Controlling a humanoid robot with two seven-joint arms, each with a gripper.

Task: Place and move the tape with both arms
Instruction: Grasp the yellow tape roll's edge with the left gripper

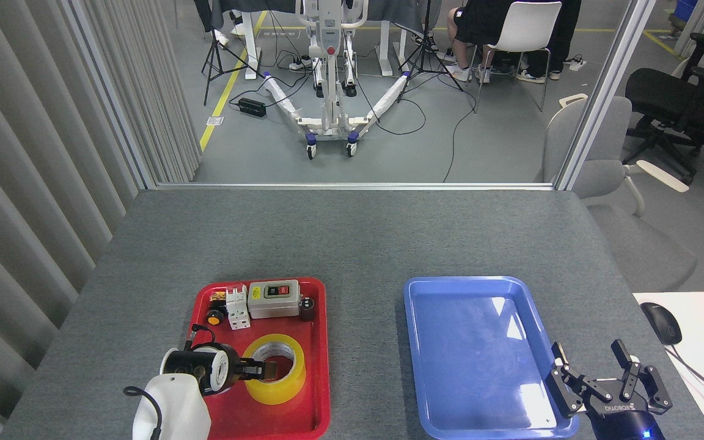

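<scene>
A: While the tape (275, 370) lay flat in the red tray (318, 366), our left hand (260, 369) reached into its core; we couldn't tell its grip.

B: And our right hand (602, 376) hung spread at the blue tray (416, 342).

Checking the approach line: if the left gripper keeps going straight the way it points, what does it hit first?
The left gripper points mostly down, into the tape roll. Its tip already sits at the core, so the tray floor inside the roll likely comes first; depth is unclear.
</scene>
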